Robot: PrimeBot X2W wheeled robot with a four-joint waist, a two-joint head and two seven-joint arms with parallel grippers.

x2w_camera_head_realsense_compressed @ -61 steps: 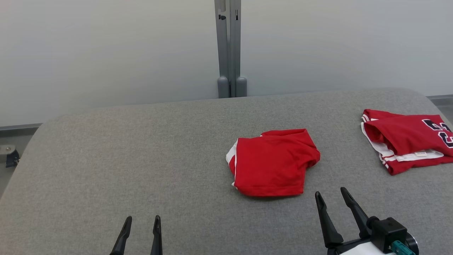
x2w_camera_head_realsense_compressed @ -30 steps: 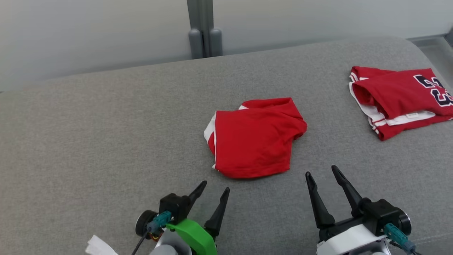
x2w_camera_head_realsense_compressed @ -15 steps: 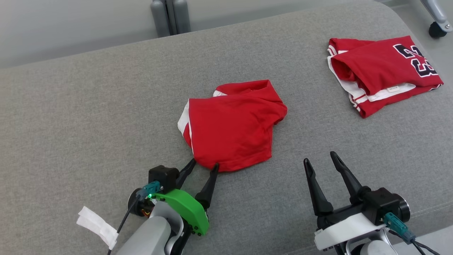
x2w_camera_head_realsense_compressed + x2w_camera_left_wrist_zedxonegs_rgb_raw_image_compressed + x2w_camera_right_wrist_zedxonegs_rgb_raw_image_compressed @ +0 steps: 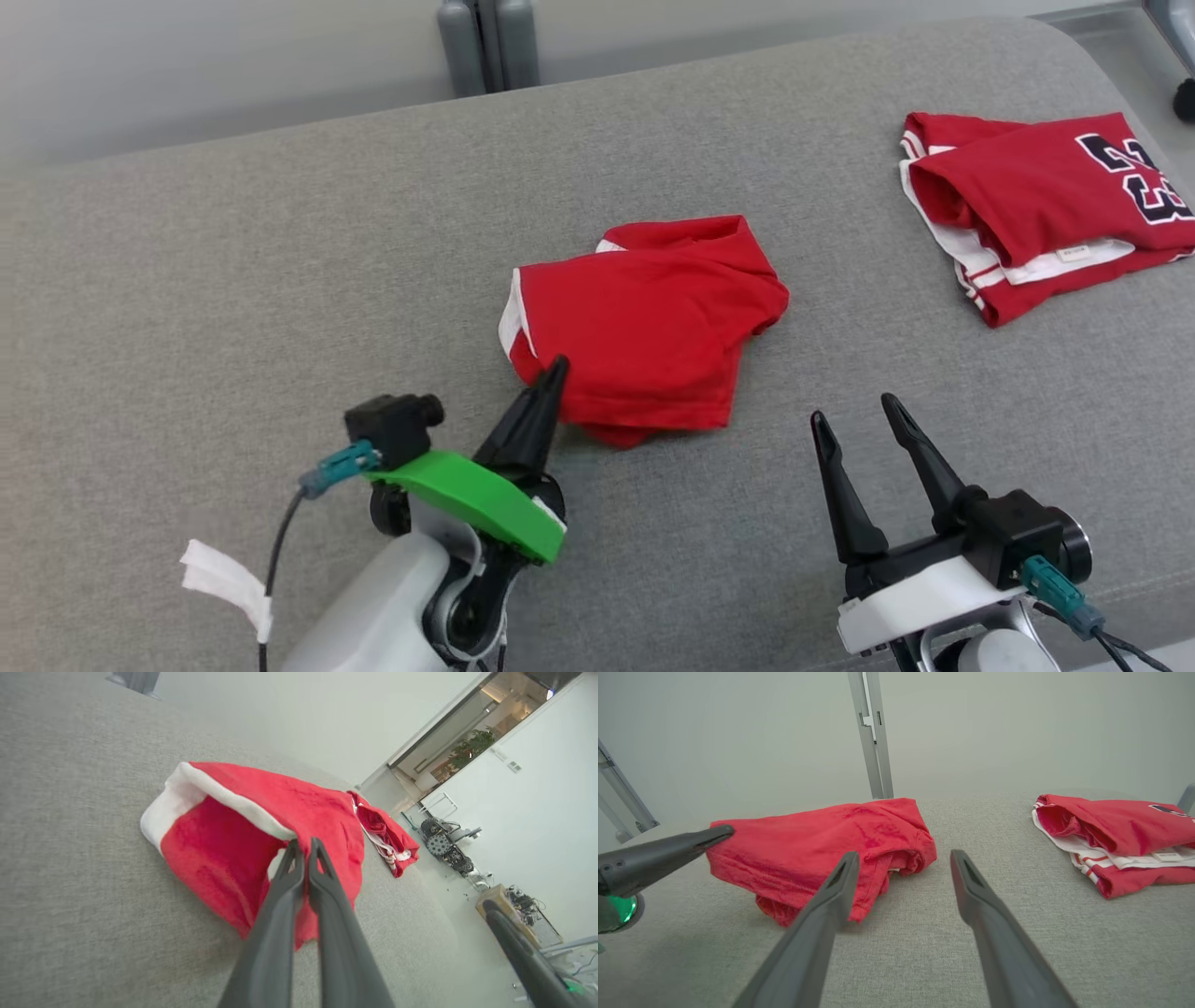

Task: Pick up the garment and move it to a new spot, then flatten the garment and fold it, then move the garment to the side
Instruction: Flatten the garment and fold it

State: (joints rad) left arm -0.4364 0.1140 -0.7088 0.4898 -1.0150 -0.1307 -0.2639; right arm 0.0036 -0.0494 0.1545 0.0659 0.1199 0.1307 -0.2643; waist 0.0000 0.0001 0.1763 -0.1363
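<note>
The folded red jersey with a dark number [image 4: 1036, 201] is cut off at the head view's right edge. The folded red garment with white trim [image 4: 644, 317] lies mid-way across the grey fabric-covered table [image 4: 233, 280]. It is slightly wider than deep, with its white-trimmed edge toward the left. The left gripper [image 4: 556, 366] has its fingers pinched together on the garment's near-left corner, which sits lifted off the surface. The right gripper [image 4: 851, 411] hovers near the garment's near-right side, fingers apart and empty.

A grey, fabric-covered tabletop with rounded corners [image 4: 233, 280] carries a crumpled red cloth garment with white trim [image 4: 653, 327] near its middle and a folded red jersey with dark numerals [image 4: 1036, 196] by its far right corner, well apart
</note>
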